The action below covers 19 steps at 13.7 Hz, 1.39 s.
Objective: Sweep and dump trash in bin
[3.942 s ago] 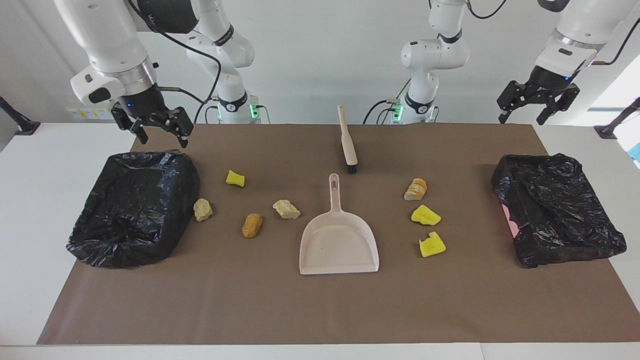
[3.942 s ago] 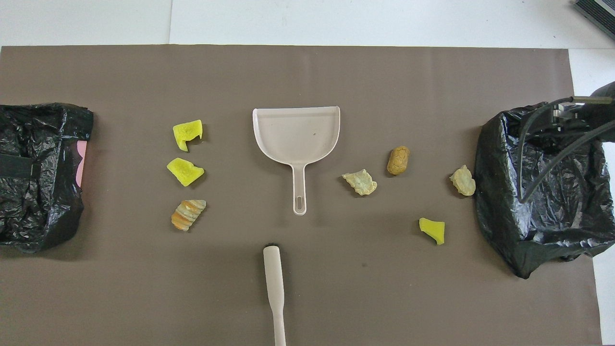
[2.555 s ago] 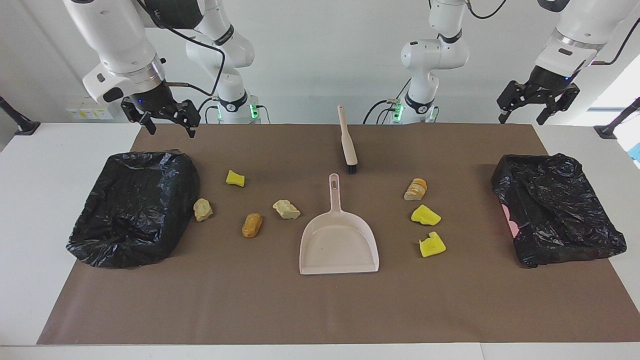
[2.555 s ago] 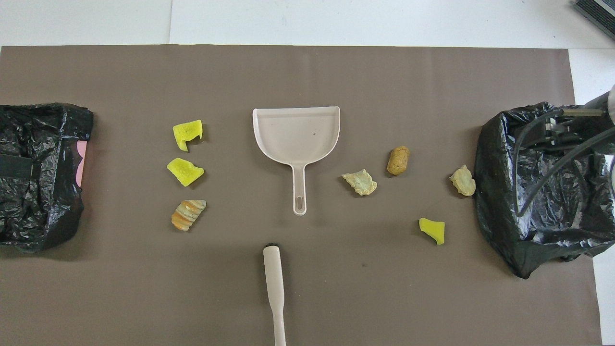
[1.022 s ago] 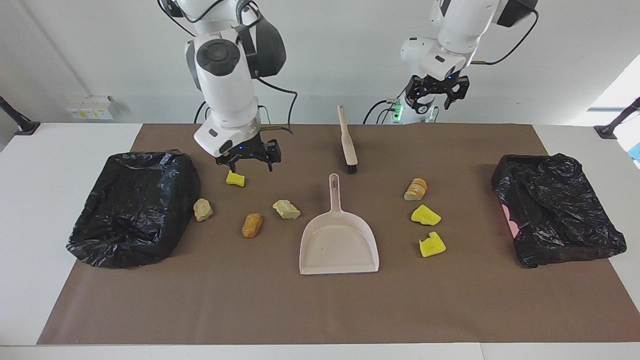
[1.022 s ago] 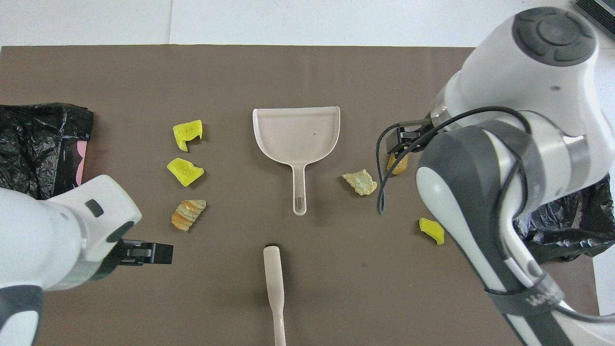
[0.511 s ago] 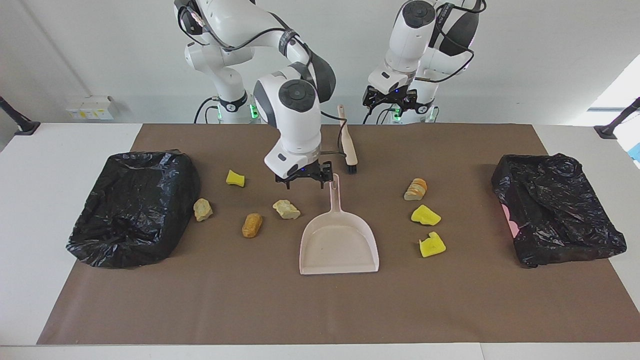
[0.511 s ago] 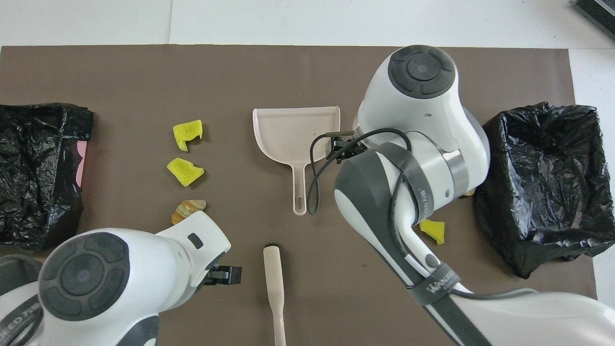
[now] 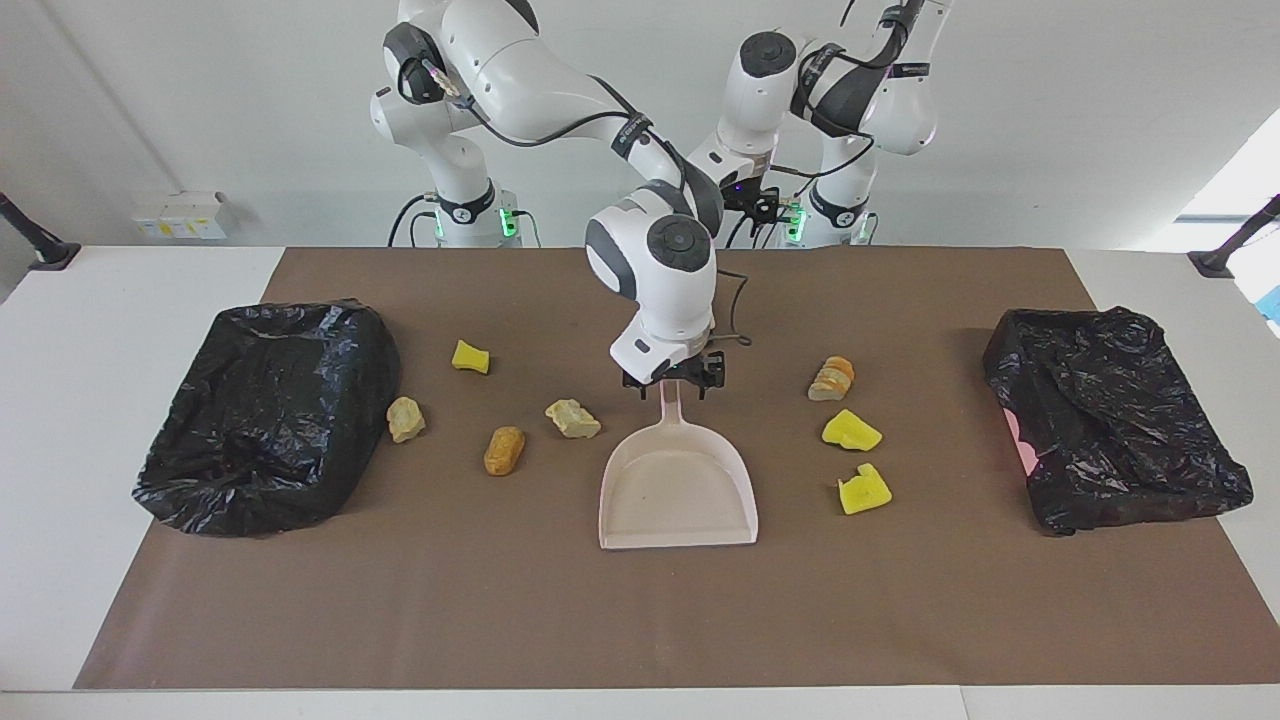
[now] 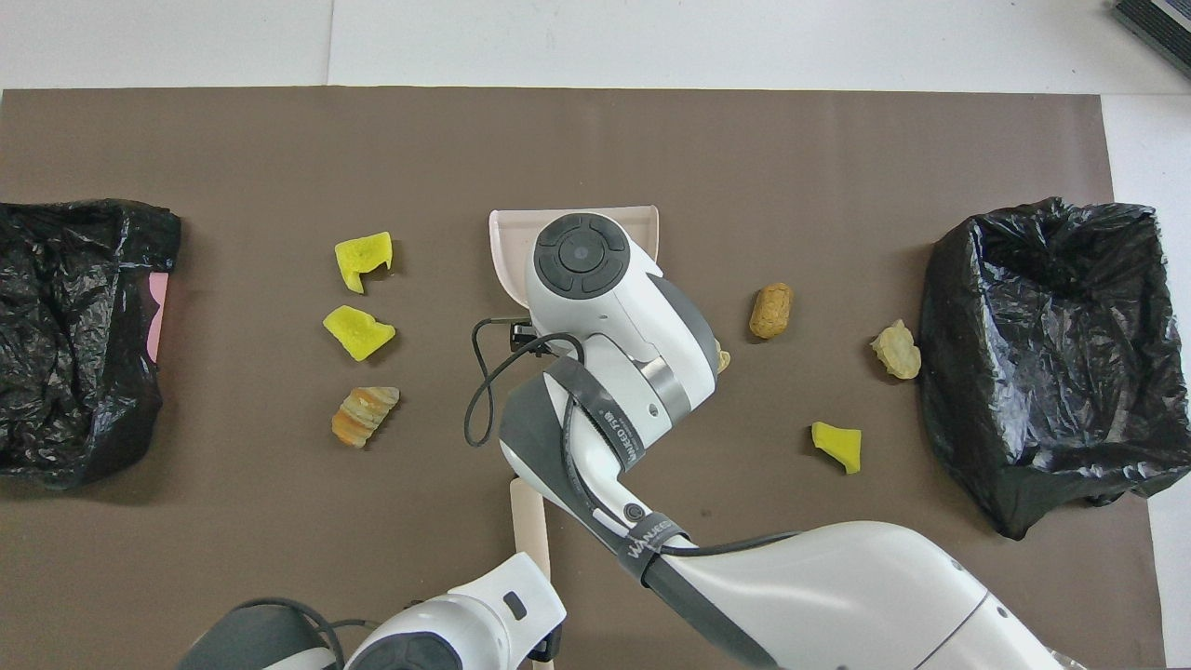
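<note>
A white worktop [image 9: 90,330] carries a brown mat [image 9: 640,620]. On the mat lie a pale pink dustpan [image 9: 678,490] at the middle, seven trash lumps [image 9: 504,450] scattered to either side of it, and a black-lined bin [image 9: 270,410] at each end.
</note>
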{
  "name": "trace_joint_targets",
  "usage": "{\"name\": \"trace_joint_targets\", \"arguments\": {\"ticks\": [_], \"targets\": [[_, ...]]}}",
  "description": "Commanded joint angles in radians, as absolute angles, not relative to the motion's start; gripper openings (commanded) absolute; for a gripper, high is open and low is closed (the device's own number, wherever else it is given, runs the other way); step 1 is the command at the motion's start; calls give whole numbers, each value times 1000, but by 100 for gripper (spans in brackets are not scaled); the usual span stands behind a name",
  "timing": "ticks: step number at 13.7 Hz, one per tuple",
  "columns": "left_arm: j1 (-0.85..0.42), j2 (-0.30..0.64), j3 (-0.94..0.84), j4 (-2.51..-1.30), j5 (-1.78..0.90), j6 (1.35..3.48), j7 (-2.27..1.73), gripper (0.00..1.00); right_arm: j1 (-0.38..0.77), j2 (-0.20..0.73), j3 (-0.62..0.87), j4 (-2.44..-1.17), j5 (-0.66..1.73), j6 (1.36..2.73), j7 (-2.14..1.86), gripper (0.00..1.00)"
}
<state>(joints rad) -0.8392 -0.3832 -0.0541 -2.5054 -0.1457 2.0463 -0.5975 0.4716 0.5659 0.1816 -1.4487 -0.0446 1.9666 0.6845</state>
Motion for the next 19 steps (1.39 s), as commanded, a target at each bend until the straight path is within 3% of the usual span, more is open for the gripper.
{"name": "trace_joint_targets", "arguments": {"ticks": [1,4,8,9,11,19], "targets": [[-890,-380,-37,-2562,-156,2144,-666,100,466,546,183,-1499,-60,1986,709,79],[-905,-332,-37,-2563,-166,2206,-750,100,466,540,184,-1512,-57,1987,706,51],[-951,-242,-37,-2566,-167,2286,-792,100,466,531,183,-1529,-57,1988,704,50],[-954,-242,-37,-2566,-167,2286,-793,100,466,531,183,-1529,-57,1987,703,44],[-960,-252,-38,-2589,-169,2284,-793,100,466,532,183,-1525,-60,1986,696,1],[-1008,-264,-38,-2597,-210,2272,-805,100,439,480,183,-1496,-60,1977,409,0]]}}
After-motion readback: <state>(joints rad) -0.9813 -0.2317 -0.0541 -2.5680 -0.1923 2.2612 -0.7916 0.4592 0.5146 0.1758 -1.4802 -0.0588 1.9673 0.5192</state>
